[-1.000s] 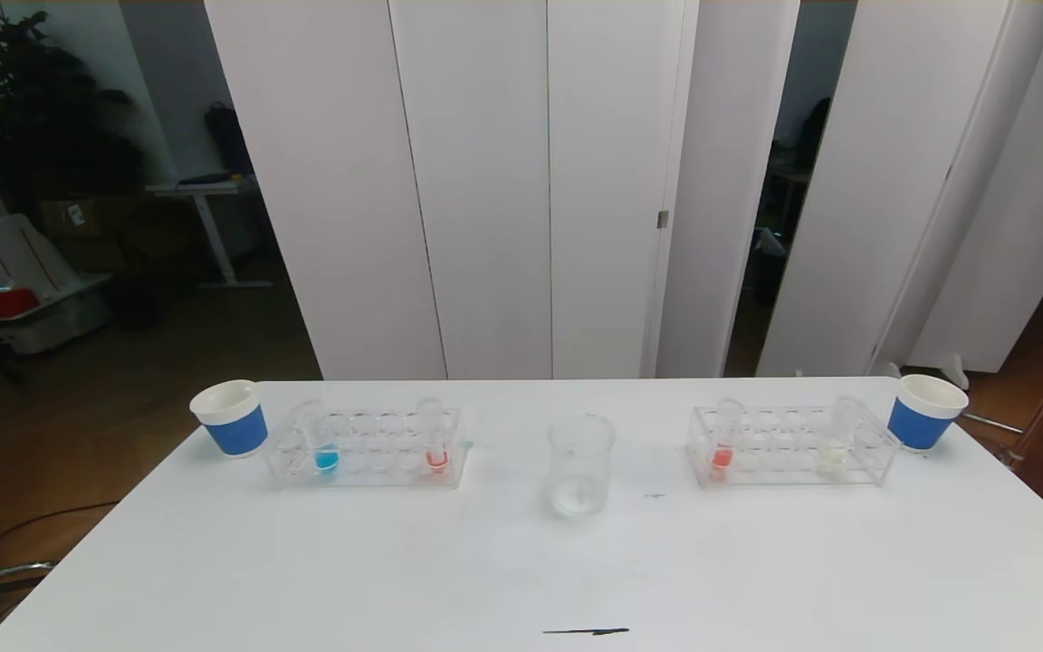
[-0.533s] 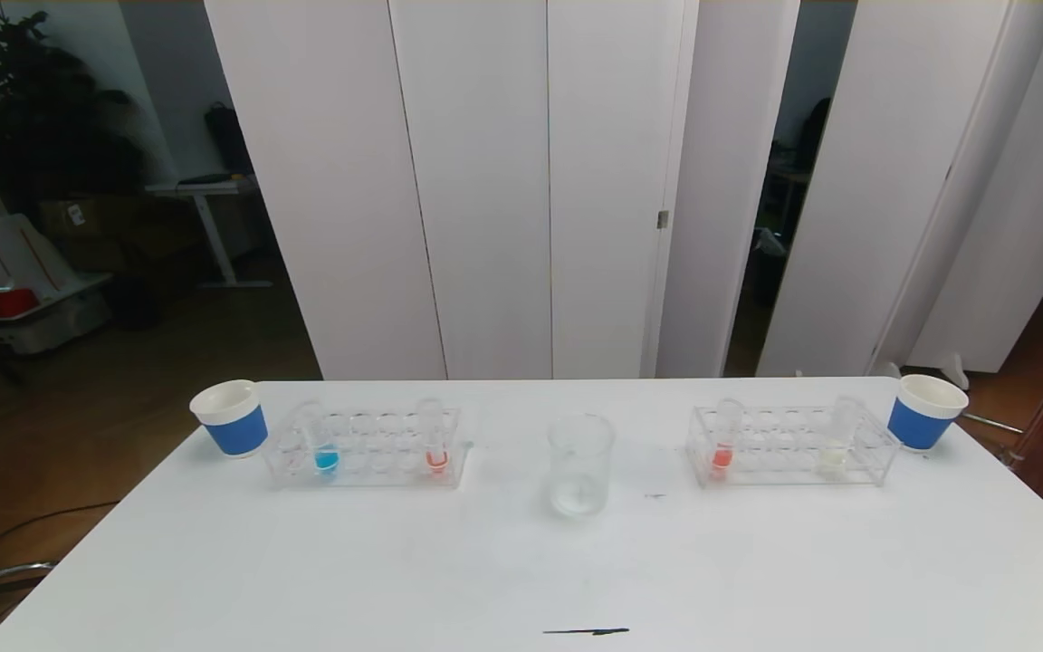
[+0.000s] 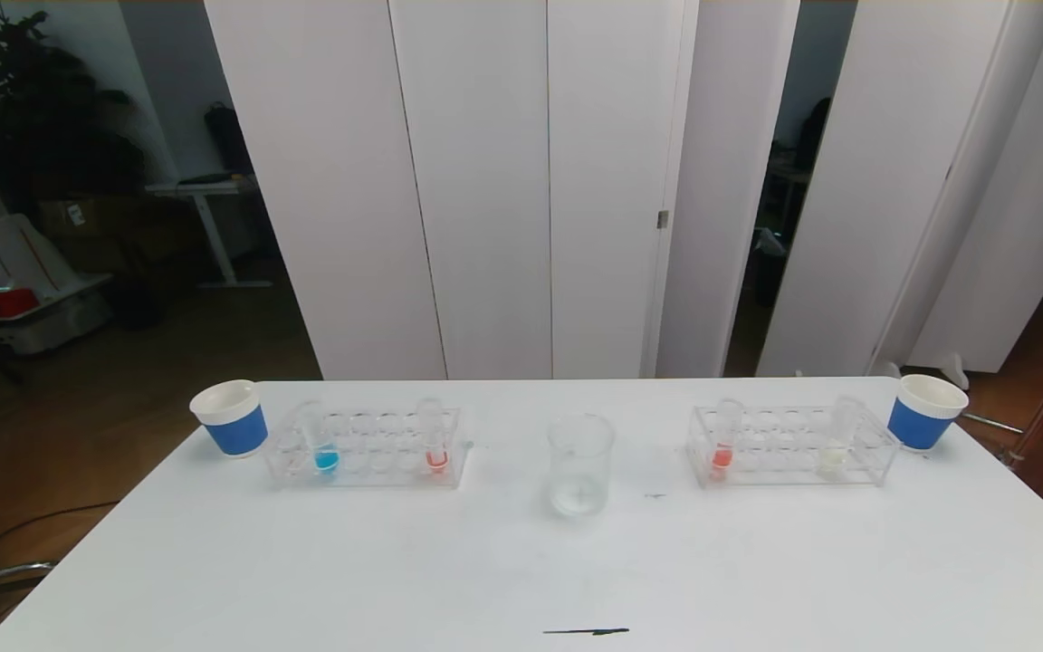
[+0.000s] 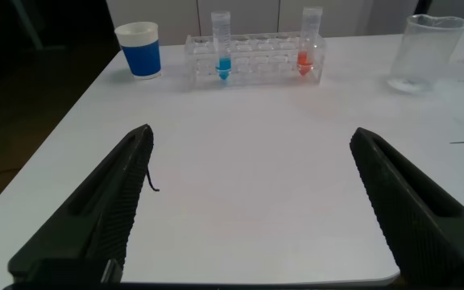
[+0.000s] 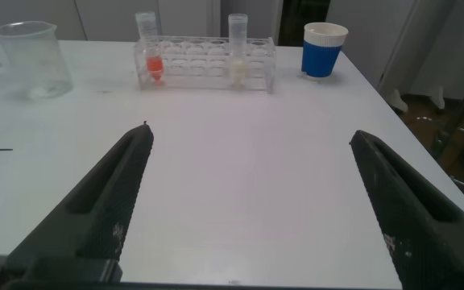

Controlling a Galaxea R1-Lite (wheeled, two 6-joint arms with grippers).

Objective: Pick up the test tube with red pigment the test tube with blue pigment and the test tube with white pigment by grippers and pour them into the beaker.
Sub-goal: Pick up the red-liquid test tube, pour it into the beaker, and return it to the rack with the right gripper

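Zero tubes picked yet, still at the first reach. Left gripper [image 4: 248,201] and right gripper [image 5: 248,201] both hang near the table's front edge, fingers wide apart, holding nothing. Beaker [image 3: 581,464] is dead centre; blue tube [image 3: 322,439] in the rack at its 9 o'clock, white tube [image 3: 834,439] at 3 o'clock. Next move looks like: left gripper forward to 12 o'clock, close on blue tube above the rack.

Lying bare across most of the white table [image 3: 521,561]. Sitting at centre, toward twelve o'clock: the beaker [image 3: 580,465]. Standing at ten o'clock: a clear rack [image 3: 366,448], a blue-banded cup [image 3: 230,417] just beyond. Standing at two o'clock: a second rack [image 3: 791,445] and cup [image 3: 925,412]. Showing at six o'clock: a dark streak [image 3: 586,631].
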